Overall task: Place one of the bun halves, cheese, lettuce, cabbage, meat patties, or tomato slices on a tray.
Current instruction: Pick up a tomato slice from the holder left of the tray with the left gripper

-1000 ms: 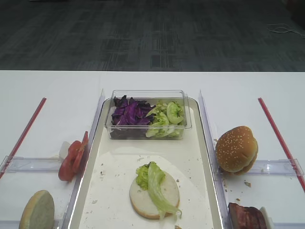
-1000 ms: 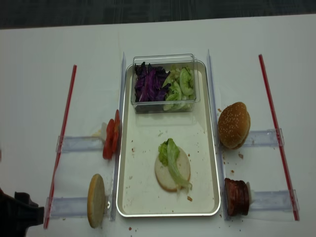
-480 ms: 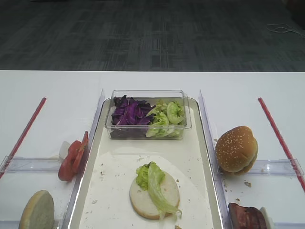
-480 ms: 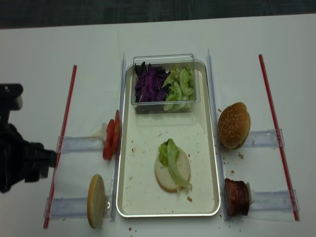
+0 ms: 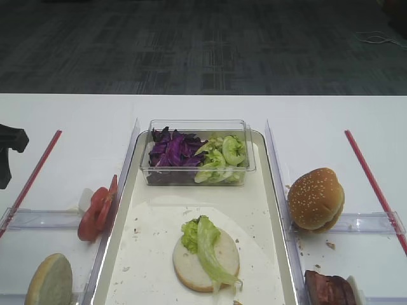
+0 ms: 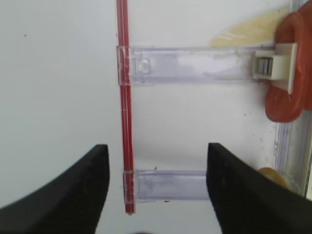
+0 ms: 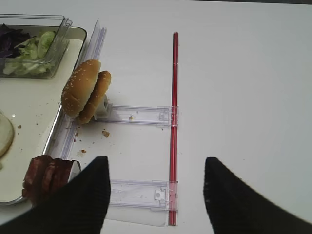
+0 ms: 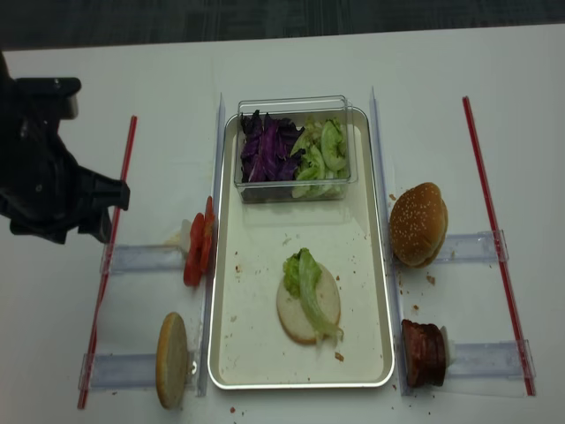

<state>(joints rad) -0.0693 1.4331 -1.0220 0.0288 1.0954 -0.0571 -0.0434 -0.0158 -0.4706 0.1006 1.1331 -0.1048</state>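
Standing on edge just outside the 9 o'clock rim of the long silver-rimmed tray, the flat red tomato slices lie at 3 o'clock from the left gripper, the nearer arm. Both grippers' black fingers stand open, empty.

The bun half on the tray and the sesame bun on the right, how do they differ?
The bun half lies flat inside the tray, pale cut face up, with lettuce draped across it. The sesame bun stands on edge outside the tray, against a clear holder, showing its golden seeded crust and carrying no topping. Both are round bread.
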